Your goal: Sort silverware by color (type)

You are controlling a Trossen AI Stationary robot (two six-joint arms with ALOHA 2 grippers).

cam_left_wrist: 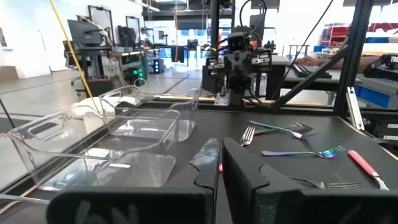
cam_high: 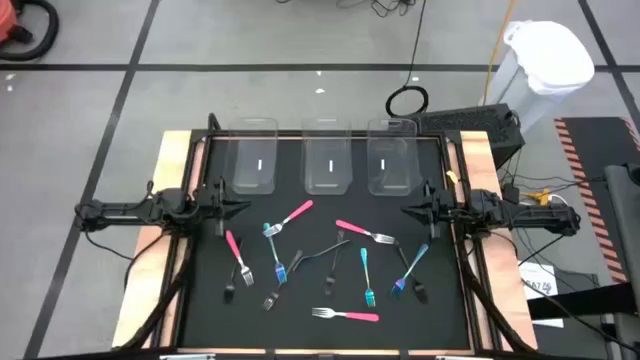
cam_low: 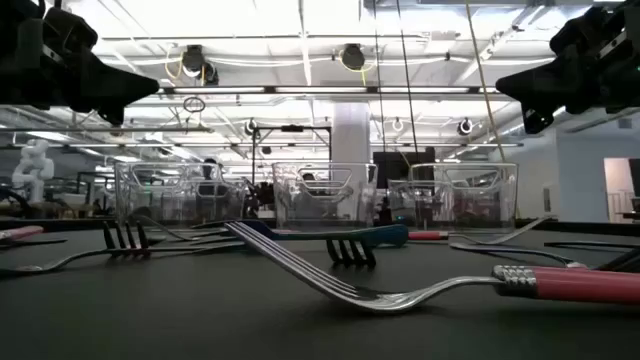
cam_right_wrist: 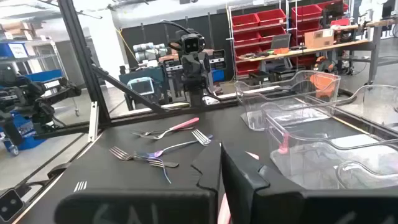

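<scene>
My left gripper (cam_high: 243,208) and right gripper (cam_high: 407,210) closed, empty, raised at table edges; forks (cam_high: 322,262) scattered between.

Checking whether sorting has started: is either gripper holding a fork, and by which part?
Nothing is held. The left gripper and right gripper are shut, empty, at the table's sides; the forks lie on the mat.

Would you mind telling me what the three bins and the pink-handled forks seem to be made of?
The bins look like clear, glossy plastic: the mat shows through their walls. The pink-handled forks seem to have polished metal tines, which catch bright reflections, and a smooth pink handle, probably plastic or a coating; I cannot tell which.
</scene>
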